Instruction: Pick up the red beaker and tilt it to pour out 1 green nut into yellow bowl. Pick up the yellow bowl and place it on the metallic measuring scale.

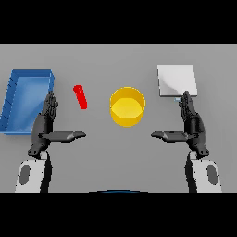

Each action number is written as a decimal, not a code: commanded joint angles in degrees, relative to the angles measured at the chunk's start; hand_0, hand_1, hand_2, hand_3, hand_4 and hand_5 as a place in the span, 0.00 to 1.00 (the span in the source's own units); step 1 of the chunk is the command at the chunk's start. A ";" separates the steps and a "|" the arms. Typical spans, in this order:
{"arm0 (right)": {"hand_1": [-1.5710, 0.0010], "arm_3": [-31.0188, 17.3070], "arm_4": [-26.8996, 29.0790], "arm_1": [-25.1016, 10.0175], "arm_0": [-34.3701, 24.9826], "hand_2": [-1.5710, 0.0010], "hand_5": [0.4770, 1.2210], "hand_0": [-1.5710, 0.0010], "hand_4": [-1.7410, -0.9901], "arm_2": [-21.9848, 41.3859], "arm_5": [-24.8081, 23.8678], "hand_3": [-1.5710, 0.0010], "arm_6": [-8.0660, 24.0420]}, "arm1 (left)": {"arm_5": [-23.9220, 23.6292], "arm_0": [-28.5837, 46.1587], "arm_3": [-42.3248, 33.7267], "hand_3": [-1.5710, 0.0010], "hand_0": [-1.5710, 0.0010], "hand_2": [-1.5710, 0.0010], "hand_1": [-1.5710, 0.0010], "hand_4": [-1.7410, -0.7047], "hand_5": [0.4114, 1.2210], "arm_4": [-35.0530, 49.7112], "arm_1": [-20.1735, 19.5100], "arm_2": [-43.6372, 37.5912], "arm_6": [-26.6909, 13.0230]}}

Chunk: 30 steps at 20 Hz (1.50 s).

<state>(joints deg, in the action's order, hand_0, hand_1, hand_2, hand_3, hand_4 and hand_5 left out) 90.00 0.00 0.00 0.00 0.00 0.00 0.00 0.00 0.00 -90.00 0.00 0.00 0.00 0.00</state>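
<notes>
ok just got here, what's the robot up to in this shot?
Nothing is being handled yet. The left robot hand and right robot hand hover open over the grey table, palms facing inward. The red beaker stands between the blue bin and the yellow bowl. The bowl looks empty. The metallic scale sits bare at far right.

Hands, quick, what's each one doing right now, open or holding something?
Left hand: open, holding nothing, beside the red beaker.
Right hand: open, holding nothing, just below the scale.
</notes>
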 commanded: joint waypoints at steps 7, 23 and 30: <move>1.00 1.03 -6.66 -2.47 0.42 1.00 0.16 1.00 0.76 2.01 -2.44 1.00 -3.46 | 0.76 3.04 -3.33 1.00 1.00 1.00 1.00 0.57 0.23 -2.18 -1.55 1.99 1.27; 1.00 6.12 -13.60 -4.12 4.55 1.00 0.21 1.00 0.64 6.16 -3.08 1.00 -5.20 | -0.91 -4.97 5.91 1.00 1.00 1.00 1.00 0.50 0.27 -11.00 -2.47 5.37 -0.36; 1.00 5.14 -13.64 -3.72 4.16 1.00 0.21 1.00 0.63 6.11 -3.32 1.00 -5.67 | -1.80 -14.54 18.56 1.00 1.00 1.00 1.00 0.45 0.33 -10.73 -2.54 2.15 3.06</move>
<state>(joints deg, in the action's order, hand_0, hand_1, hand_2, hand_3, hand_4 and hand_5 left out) 95.13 -13.65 -3.73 4.19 6.11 -3.30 -5.60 -1.82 -14.57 -71.46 -10.73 -2.54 2.14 2.93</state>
